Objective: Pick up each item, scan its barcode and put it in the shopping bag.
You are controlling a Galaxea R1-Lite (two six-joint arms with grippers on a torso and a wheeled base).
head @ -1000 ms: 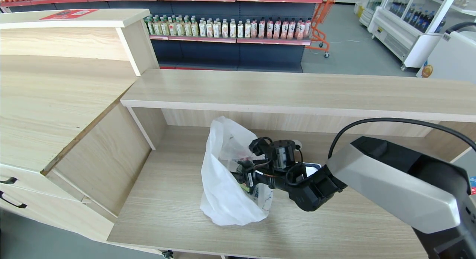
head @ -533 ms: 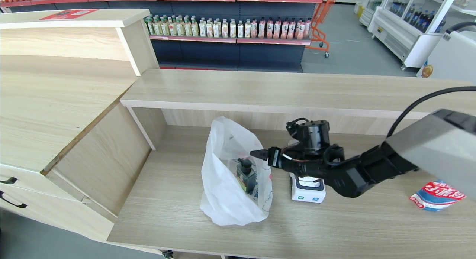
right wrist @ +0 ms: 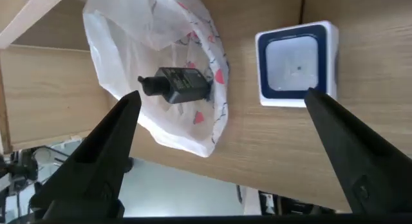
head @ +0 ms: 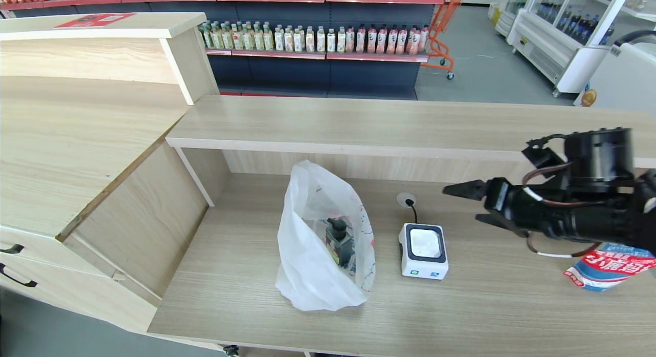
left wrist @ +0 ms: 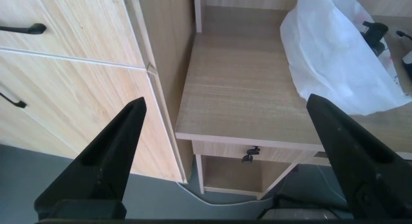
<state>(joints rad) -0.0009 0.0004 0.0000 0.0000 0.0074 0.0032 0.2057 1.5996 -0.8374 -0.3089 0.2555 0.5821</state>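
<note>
Bottle, dark with a pump top, sits inside the white shopping bag just left of the scanner, a snack packet lies well to the scanner's right, and the right gripper hovers raised right of the scanner, well apart from the bottle, fingers spread and empty.

Matte black right gripper with two long fingers that taper to sharp wedge points. A small white label sits on the black block behind them. On the wrist is a squat black cylinder with a smooth, faintly glossy side, and a small black bracket beside it. Thin cables, white, red and brown, loop loosely around the black wrist. The left gripper, seen from its own wrist camera, has the same plain black fingers, broad at the base and narrowing to a point
</note>
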